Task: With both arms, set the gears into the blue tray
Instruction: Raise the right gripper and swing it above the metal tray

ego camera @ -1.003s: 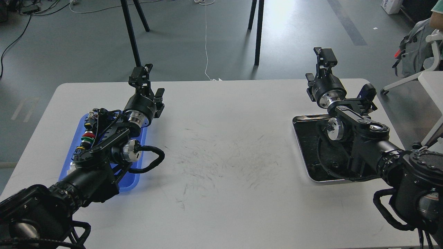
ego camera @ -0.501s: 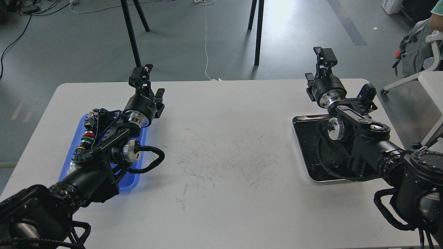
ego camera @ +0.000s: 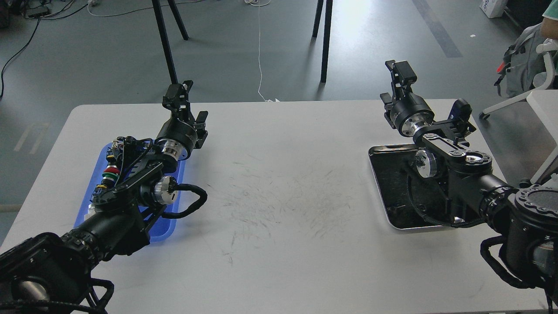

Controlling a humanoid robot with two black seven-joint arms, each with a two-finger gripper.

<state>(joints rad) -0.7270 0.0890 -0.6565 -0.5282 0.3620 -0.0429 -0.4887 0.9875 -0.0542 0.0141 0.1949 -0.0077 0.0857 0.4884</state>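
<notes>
A white table [ego camera: 279,174] seen from above, with a black robot arm reaching in from each lower corner. At nine o'clock lies the blue tray [ego camera: 98,174], mostly covered by the left arm; coloured parts show along its left edge. At three o'clock sits a steel tray [ego camera: 388,187] with a dark floor, under the right arm. The gears would be tiny black parts; against that dark floor none can be picked out. Both arms hover raised, and the right one is starting to move. Next, the right arm probably needs to dip into the steel tray. The left gripper [ego camera: 178,93] and right gripper [ego camera: 399,72] are both open.
</notes>
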